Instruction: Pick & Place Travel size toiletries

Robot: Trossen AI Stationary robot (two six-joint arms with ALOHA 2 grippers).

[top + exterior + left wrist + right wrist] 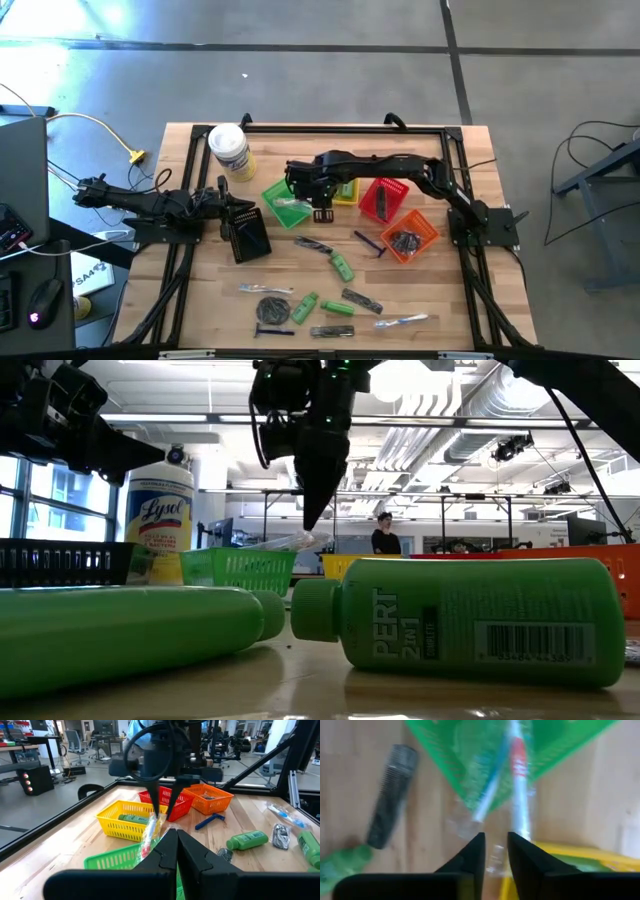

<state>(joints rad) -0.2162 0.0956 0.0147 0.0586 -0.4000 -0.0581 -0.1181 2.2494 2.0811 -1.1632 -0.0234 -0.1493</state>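
Note:
My right gripper (320, 207) hangs fingers down over the green basket (283, 205), its fingers (475, 852) a narrow gap apart. A clear-wrapped piece (151, 832) lies in that basket, one end leaning up over the rim toward the fingertips. My left gripper (176, 851) is shut and holds nothing, level at the table's left by the black basket (247, 238). Loose on the wood lie green bottles (342, 267), dark combs (362, 300), a razor (368, 242), a grey disc (272, 308) and silvery pieces (400, 321). My right gripper comes down from above over the clear-wrapped piece's raised end (495, 862), whose wrap shows in the gap between the two fingers. Whether either finger touches it I cannot tell. The rest of the piece lies in the green basket.
The yellow basket (346, 192), red basket (383, 198) and orange basket (412, 236) stand to the right of the green one. A white-lidded jar (230, 150) stands at the far left. Black frame rails run along the table's edges. In the low view two green bottles (470, 620) lie close in front.

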